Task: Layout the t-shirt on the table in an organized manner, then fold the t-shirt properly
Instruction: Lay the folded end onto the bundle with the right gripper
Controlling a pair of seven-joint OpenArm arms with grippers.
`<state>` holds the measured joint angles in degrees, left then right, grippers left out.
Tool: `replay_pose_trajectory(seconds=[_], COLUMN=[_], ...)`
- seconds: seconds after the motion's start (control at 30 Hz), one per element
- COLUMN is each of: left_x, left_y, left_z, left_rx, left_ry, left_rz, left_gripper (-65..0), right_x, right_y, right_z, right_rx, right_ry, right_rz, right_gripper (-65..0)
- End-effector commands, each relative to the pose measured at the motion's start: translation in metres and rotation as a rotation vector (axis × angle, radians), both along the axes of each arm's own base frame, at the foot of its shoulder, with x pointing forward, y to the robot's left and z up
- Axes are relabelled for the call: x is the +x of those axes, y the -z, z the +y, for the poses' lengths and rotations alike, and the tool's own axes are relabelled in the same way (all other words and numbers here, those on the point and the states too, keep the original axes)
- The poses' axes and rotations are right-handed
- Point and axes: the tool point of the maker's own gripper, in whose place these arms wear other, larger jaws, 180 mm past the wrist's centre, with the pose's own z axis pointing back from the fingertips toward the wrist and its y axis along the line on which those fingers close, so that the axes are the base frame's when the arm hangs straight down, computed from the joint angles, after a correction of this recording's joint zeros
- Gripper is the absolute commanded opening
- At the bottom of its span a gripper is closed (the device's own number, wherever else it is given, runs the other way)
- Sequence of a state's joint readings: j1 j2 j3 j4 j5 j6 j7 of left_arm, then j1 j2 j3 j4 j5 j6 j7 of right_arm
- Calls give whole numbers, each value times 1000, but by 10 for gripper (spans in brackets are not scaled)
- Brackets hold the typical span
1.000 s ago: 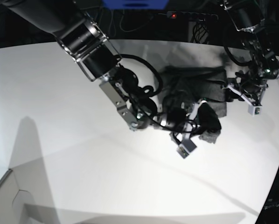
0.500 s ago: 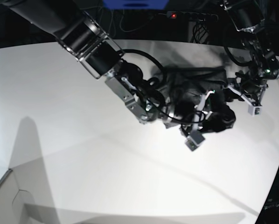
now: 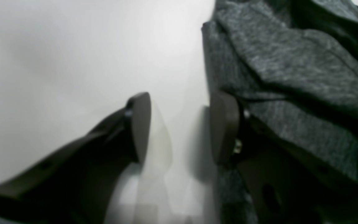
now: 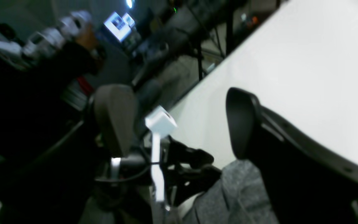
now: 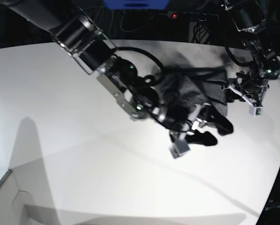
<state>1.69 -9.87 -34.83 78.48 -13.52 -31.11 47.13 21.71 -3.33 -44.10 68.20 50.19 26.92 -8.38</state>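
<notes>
Since one second ago my right gripper [image 5: 214,132] has spread its fingers; before, they were closed on a fold of the t-shirt [image 5: 189,91], and now they stand wide apart with nothing between them. My right arm [image 5: 91,42] has also shifted a little, and the fingers now point out over the bare white table [image 5: 60,140], just past the near edge of the cloth. In the right wrist view I see the two dark pads [image 4: 117,119] far from each other, with a corner of grey knit low between them.

The t-shirt lies bunched in a dark heap at the far right part of the table, not spread flat.

My left gripper [image 3: 179,127] is beside the cloth's edge, its fingers partly apart, only white table between them. One finger [image 3: 225,124] hovers above the grey fabric's edge.
</notes>
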Motion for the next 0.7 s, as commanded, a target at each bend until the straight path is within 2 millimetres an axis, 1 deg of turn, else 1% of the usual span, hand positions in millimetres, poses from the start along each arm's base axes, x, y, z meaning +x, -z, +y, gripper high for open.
replay_pose_trajectory(seconds=[0.0, 0.07, 0.13, 0.2, 0.23, 0.3, 0.37, 0.4, 0.47, 0.57, 0.63, 0.67], left_x=[1, 0, -1, -1, -1, -1, 0, 0, 1, 1, 1, 1], left_y=[-4, -3, -3, -3, -3, -3, -3, -3, -4, -4, -4, -4], left_z=[6, 7, 7, 7, 7, 7, 7, 7, 7, 7, 7, 7], left_rx=[22, 24, 24, 24, 24, 24, 24, 24, 24, 22, 22, 22], left_ry=[1, 1, 1, 1, 1, 1, 1, 1, 1, 1, 1, 1], left_rz=[8, 10, 11, 11, 11, 11, 10, 10, 8, 7, 7, 7], left_gripper=[-352, -352, -352, -352, -352, -352, -352, -352, -352, -352, -352, -352], right_x=[2, -1, 5, 7, 5, 1, 1, 0, -7, -12, -15, -16], right_y=[-13, -1, 24, 42, 48, 55, 60, 61, 68, 71, 73, 72], right_z=[-8, -20, -37, -51, -55, -62, -66, -66, -66, -64, -63, -59], right_rx=[35, 9, -59, -106, -117, -134, -149, -150, -151, -147, -145, -138], right_ry=[10, 40, 114, 152, 157, 158, 161, 160, 158, 156, 154, 151], right_rz=[-20, 1, 55, 87, 96, 105, 110, 112, 135, 149, 158, 160], right_gripper=[-178, -178, -178, -182, -196, -243, -309, -339, -394, -434, -444, -444])
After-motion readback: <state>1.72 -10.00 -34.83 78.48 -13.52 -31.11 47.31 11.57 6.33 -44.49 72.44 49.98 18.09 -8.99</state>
